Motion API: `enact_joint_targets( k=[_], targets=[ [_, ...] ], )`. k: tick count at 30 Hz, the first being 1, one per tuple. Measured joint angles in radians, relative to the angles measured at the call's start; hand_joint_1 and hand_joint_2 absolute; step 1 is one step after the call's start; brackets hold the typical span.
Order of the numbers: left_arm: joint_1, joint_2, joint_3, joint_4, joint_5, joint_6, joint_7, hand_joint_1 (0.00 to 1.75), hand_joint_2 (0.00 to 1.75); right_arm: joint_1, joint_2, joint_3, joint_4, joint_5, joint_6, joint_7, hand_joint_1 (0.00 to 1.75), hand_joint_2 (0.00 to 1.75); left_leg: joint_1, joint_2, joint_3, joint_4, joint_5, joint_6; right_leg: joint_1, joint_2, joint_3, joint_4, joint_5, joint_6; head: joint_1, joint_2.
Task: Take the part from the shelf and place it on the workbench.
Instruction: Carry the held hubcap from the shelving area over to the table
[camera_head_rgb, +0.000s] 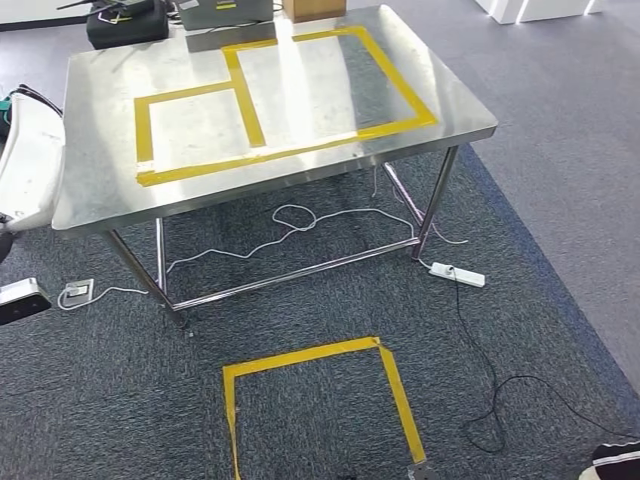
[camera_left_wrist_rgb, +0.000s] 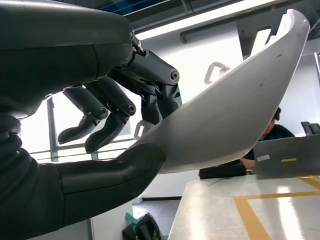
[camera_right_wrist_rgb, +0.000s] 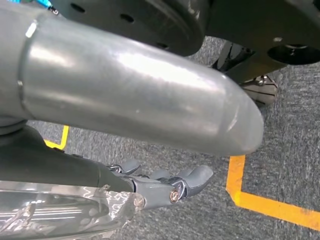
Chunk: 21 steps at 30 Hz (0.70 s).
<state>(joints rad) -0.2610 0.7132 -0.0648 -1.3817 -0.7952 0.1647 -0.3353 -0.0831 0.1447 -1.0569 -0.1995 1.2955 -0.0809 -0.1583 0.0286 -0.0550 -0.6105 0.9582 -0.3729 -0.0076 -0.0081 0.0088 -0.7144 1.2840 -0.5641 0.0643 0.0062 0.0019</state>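
Observation:
The part (camera_left_wrist_rgb: 241, 105) is a long, curved white plastic shell. My left hand (camera_left_wrist_rgb: 124, 107) grips it, thumb (camera_left_wrist_rgb: 113, 172) under its lower edge and fingers over the top. In the head view the part (camera_head_rgb: 30, 160) shows at the left edge, beside the left end of the workbench (camera_head_rgb: 98, 90). The workbench is a steel table marked with yellow tape rectangles (camera_head_rgb: 249, 100). My right hand (camera_right_wrist_rgb: 166, 185) hangs low over the carpet, fingers stretched out, holding nothing.
At the table's far edge are a black bag (camera_head_rgb: 124, 22), a grey case (camera_head_rgb: 223, 15) and a cardboard box (camera_head_rgb: 313, 8). A person (camera_left_wrist_rgb: 277, 130) sits beyond. A power strip (camera_head_rgb: 456, 273) and cables lie under the table. Yellow tape marks a floor square (camera_head_rgb: 317, 400).

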Motion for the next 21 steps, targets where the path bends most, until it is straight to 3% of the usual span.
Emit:
enact_joint_targets(
  k=[3, 5, 7, 9, 11, 13, 14, 15, 16, 18, 20, 21],
  targets=[
    [0.005, -0.004, 0.000, 0.000, 0.001, 0.000, 0.000, 1.75, 1.75, -0.002, 0.000, 0.000, 0.000, -0.010, 0.000, -0.002, 0.00, 0.00, 0.006, -0.010, -0.002, 0.010, -0.005, -0.017, -0.007, 0.011, 0.104, -0.193, 0.085, 0.005, 0.001, 0.000],
    [0.006, -0.003, 0.001, 0.000, 0.001, 0.000, 0.001, 1.75, 1.75, -0.003, 0.001, -0.001, 0.000, -0.012, 0.001, -0.004, 0.00, 0.00, 0.005, -0.014, -0.005, 0.017, -0.007, -0.031, -0.008, 0.020, 0.140, -0.258, 0.101, -0.007, -0.001, 0.000],
    [0.006, -0.002, 0.002, 0.000, 0.002, 0.000, 0.001, 1.75, 1.75, -0.001, 0.001, -0.001, 0.000, -0.015, 0.003, -0.005, 0.00, 0.00, 0.006, -0.016, -0.007, 0.016, -0.002, -0.041, -0.006, 0.018, 0.137, -0.252, 0.103, -0.027, -0.005, 0.000],
    [0.006, -0.002, 0.001, 0.000, 0.002, -0.003, 0.001, 1.75, 1.75, -0.001, 0.001, -0.002, 0.000, -0.017, 0.006, -0.006, 0.00, 0.00, 0.008, -0.003, -0.015, 0.032, -0.015, -0.048, -0.005, 0.013, 0.134, -0.251, 0.108, -0.044, -0.008, 0.000],
    [0.003, -0.005, 0.000, 0.000, 0.003, -0.009, 0.001, 1.75, 1.75, -0.001, 0.001, -0.002, 0.000, -0.018, 0.009, -0.008, 0.00, 0.00, 0.006, 0.023, -0.055, 0.121, -0.070, -0.050, -0.004, 0.006, 0.132, -0.253, 0.111, -0.057, -0.013, 0.000],
    [0.000, -0.011, -0.003, 0.000, 0.005, -0.020, 0.001, 1.75, 1.75, 0.001, 0.001, -0.002, 0.000, -0.019, 0.013, -0.008, 0.00, 0.00, 0.004, 0.036, -0.117, 0.256, -0.133, -0.049, -0.001, -0.002, 0.128, -0.253, 0.112, -0.061, -0.014, 0.000],
    [0.001, -0.014, -0.005, 0.000, 0.006, -0.025, 0.001, 1.75, 1.75, 0.003, 0.001, -0.002, 0.000, -0.019, 0.015, -0.008, 0.00, 0.00, 0.004, 0.037, -0.135, 0.298, -0.145, -0.047, 0.001, -0.006, 0.126, -0.253, 0.112, -0.062, -0.014, 0.000],
    [0.001, -0.018, -0.007, 0.000, 0.008, -0.030, 0.001, 1.75, 1.75, 0.004, 0.001, -0.002, 0.000, -0.019, 0.016, -0.009, 0.00, 0.00, 0.003, 0.037, -0.135, 0.304, -0.138, -0.045, 0.002, -0.010, 0.125, -0.252, 0.112, -0.062, -0.014, 0.000],
    [0.001, -0.020, -0.009, -0.001, 0.008, -0.033, 0.000, 1.75, 1.75, 0.004, 0.001, -0.002, 0.000, -0.019, 0.017, -0.009, 0.00, 0.00, 0.003, 0.038, -0.116, 0.275, -0.116, -0.042, 0.002, -0.014, 0.125, -0.252, 0.112, -0.062, -0.014, 0.000],
    [-0.003, -0.021, -0.010, -0.001, 0.009, -0.037, -0.001, 1.75, 1.75, 0.003, 0.001, -0.002, 0.000, -0.019, 0.020, -0.009, 0.00, 0.00, 0.000, 0.046, -0.045, 0.152, -0.062, -0.035, 0.004, -0.019, 0.125, -0.252, 0.112, -0.058, -0.014, 0.000],
    [-0.011, -0.021, -0.010, -0.001, 0.009, -0.039, -0.001, 1.75, 1.75, 0.001, 0.001, -0.002, 0.000, -0.019, 0.021, -0.011, 0.00, 0.00, -0.004, 0.056, 0.005, 0.059, -0.043, -0.032, 0.009, -0.021, 0.121, -0.249, 0.111, -0.050, -0.013, 0.000],
    [-0.013, -0.021, -0.012, -0.002, 0.009, -0.041, -0.001, 1.75, 1.75, 0.001, 0.000, -0.002, 0.000, -0.019, 0.022, -0.013, 0.00, 0.00, -0.005, 0.058, 0.012, 0.042, -0.045, -0.033, 0.012, -0.022, 0.118, -0.249, 0.110, -0.053, -0.013, 0.000]
  ],
)
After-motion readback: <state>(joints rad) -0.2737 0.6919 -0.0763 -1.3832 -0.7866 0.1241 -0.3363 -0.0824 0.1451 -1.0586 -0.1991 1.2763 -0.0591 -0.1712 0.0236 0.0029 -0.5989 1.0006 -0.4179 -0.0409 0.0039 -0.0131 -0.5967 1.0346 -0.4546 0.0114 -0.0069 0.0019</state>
